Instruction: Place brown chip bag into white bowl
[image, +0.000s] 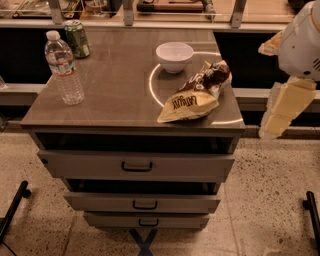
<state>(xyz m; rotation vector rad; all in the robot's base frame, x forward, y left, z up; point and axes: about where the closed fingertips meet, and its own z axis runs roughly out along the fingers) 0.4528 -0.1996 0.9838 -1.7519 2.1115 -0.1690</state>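
The brown chip bag (195, 95) lies flat on the cabinet top near its right front corner, with its pale yellow-tan end toward the front and its dark brown and white end toward the back right. The white bowl (174, 56) stands upright and empty just behind and left of the bag, a small gap apart from it. My gripper (282, 110) hangs off the right side of the cabinet, beyond its edge, well above the height of the top. It is well to the right of the bag and touches nothing.
A clear water bottle (62, 70) stands at the left of the grey cabinet top (110, 95). A green can (77, 39) stands at the back left corner. The cabinet has three drawers with handles (136, 166) below. A counter runs behind.
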